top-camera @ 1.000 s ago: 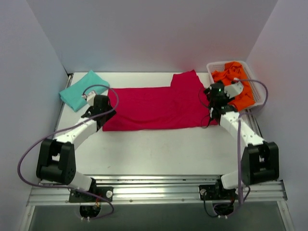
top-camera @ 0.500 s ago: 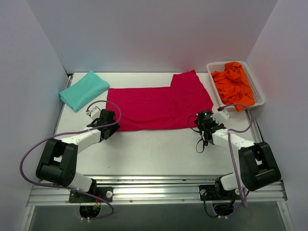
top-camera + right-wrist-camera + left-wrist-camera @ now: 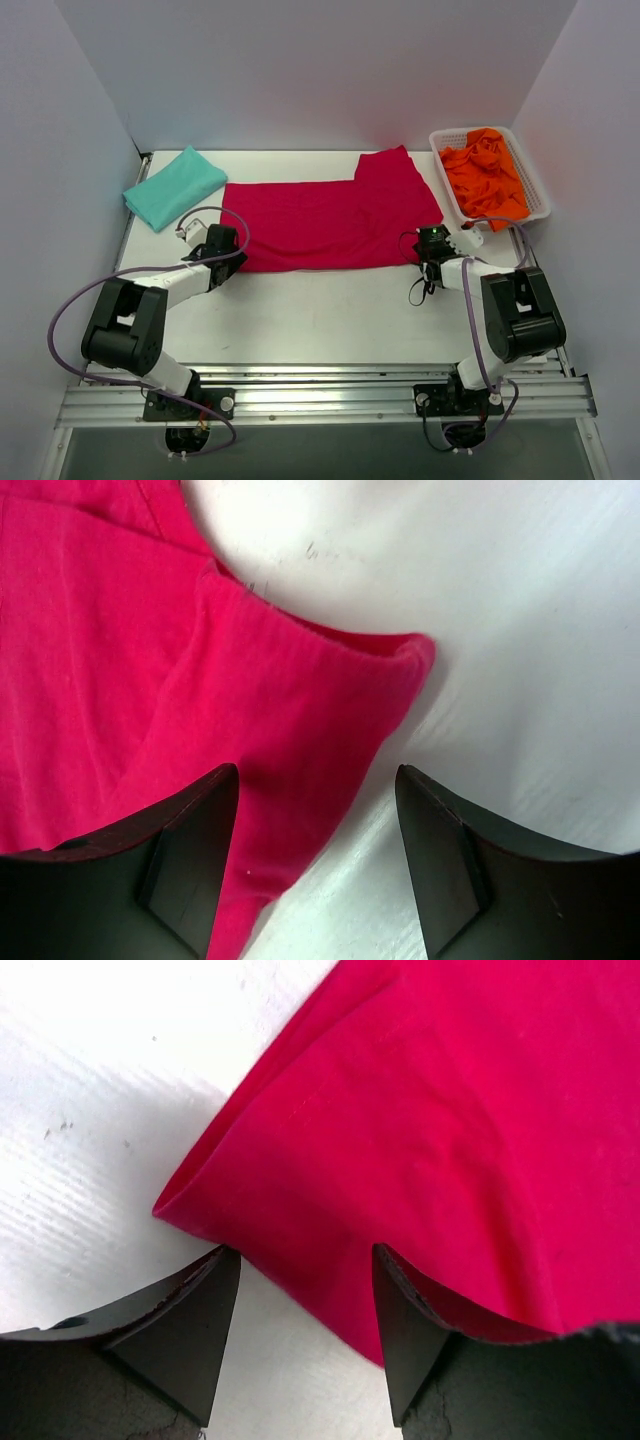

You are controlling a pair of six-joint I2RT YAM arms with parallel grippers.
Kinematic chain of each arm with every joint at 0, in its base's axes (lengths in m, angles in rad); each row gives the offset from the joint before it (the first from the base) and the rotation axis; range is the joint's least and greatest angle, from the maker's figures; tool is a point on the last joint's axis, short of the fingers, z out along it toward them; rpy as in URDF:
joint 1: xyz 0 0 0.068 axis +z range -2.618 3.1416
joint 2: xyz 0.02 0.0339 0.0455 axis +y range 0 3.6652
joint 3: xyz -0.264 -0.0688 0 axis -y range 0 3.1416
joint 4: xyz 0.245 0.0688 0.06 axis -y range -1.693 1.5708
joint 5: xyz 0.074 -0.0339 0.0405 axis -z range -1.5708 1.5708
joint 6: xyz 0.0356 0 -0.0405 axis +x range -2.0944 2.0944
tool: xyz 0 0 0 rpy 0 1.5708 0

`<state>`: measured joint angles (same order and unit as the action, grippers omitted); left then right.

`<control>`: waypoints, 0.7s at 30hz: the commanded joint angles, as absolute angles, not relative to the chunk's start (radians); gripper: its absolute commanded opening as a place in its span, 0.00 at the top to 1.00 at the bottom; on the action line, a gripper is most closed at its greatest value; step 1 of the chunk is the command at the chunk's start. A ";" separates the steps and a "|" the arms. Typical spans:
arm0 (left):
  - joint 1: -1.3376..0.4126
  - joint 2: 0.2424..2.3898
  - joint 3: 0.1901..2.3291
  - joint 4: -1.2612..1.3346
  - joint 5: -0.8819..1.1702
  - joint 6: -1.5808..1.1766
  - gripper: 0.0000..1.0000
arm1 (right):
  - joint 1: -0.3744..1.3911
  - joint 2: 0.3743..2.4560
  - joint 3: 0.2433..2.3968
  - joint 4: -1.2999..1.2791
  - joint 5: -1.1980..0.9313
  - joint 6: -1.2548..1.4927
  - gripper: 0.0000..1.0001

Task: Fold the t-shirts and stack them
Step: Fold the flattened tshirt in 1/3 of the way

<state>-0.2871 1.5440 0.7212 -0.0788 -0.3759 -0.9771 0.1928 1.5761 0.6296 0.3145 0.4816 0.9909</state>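
- Since half a second ago the right gripper (image 3: 432, 240) has slid toward the near right corner of the crimson t-shirt (image 3: 330, 220), while the left gripper (image 3: 222, 243) has barely shifted at the near left corner.
- From above, each gripper's body covers the corner it sits at, so contact with the cloth cannot be judged there.
- In the left wrist view the left gripper (image 3: 305, 1260) has its fingers spread apart. The crimson t-shirt (image 3: 450, 1110) has its doubled edge running between them and on ahead. The fingers' lower parts are cut off by the frame, and whether the tips press the table (image 3: 90, 1090) cannot be told.
- In the right wrist view the right gripper (image 3: 318, 775) also stands apart. The crimson t-shirt (image 3: 120, 660) fills the space at its left finger and between the two, and its rolled corner ends just ahead of the right finger, with bare table (image 3: 480, 600) beyond.
- Neither gripper has closed on the cloth.
- Beyond the left gripper and out to its left lies the teal t-shirt (image 3: 175, 186), folded and apart from the crimson one.
- Beyond the right gripper and out to its right, the orange t-shirts (image 3: 485, 175) sit heaped in a white basket (image 3: 450, 133). How many there are cannot be made out.
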 commanded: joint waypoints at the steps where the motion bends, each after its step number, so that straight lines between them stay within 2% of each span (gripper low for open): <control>1: -0.275 1.604 0.730 -0.028 -0.383 -1.003 0.35 | 0.175 1.594 0.647 0.296 0.494 0.991 0.40; 5: -0.273 1.618 0.736 -0.031 -0.393 -1.006 0.41 | 0.163 1.606 0.657 0.299 0.485 0.992 0.44; 9: -0.273 1.631 0.759 -0.047 -0.402 -1.000 0.68 | 0.161 1.614 0.657 0.308 0.482 0.986 0.57; 10: -0.273 1.635 0.765 -0.060 -0.405 -0.999 0.81 | 0.160 1.611 0.654 0.317 0.479 0.985 0.62; 11: -0.273 1.641 0.773 -0.069 -0.405 -0.997 0.87 | 0.158 1.609 0.649 0.324 0.471 0.979 0.76; 13: -0.273 1.643 0.781 -0.074 -0.405 -0.993 0.97 | 0.156 1.608 0.646 0.328 0.468 0.977 0.92; 14: -0.273 1.640 0.781 -0.072 -0.402 -0.989 0.98 | 0.156 1.612 0.647 0.327 0.463 0.976 1.00; 21: -0.273 1.534 0.730 -0.121 -0.425 -1.002 0.98 | 0.156 1.557 0.637 0.244 0.509 1.032 1.00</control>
<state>-0.2779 1.6058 0.7551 -0.0502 -0.4042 -1.0004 0.1631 1.5993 0.6388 0.3210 0.4564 0.9920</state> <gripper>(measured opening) 0.042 0.020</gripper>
